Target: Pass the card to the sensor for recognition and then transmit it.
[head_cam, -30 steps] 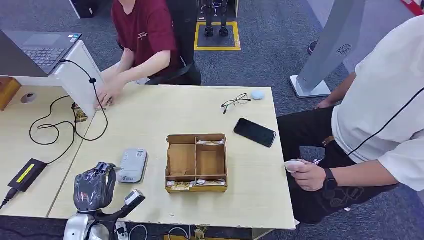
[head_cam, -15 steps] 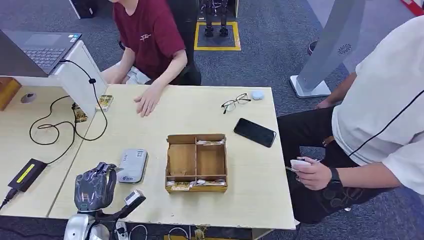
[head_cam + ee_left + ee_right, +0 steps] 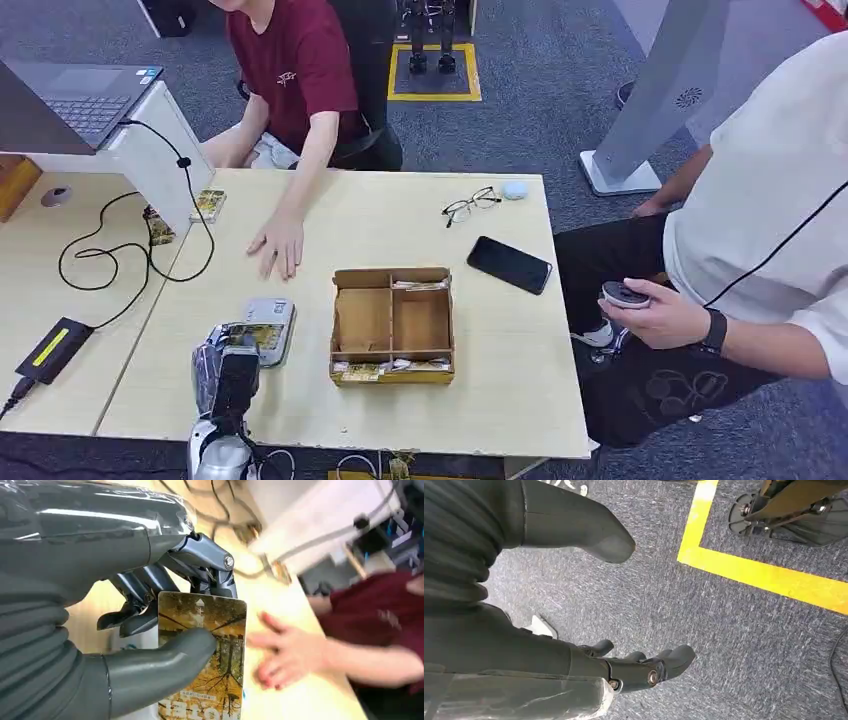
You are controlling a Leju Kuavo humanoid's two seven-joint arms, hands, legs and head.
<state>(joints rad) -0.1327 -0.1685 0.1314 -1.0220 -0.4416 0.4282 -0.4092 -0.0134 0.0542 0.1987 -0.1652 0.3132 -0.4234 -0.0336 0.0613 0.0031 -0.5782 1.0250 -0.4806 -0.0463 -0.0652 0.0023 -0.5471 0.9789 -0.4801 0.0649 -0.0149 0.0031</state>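
Since a second ago the left hand (image 3: 226, 362) has swung in over the sensor (image 3: 266, 330) — it now pinches the card (image 3: 202, 655) between thumb and fingers (image 3: 150, 582), held just above the grey unit on the table (image 3: 500, 400). A person's hand (image 3: 277, 244) has slid along the table toward it. The right hand (image 3: 644, 670) hangs over the floor — empty, fingers loosely apart.

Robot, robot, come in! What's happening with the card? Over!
Left robot hand pinches the card, held over the grey sensor. Right robot hand hangs open. A person's hand rests on the table just beyond.
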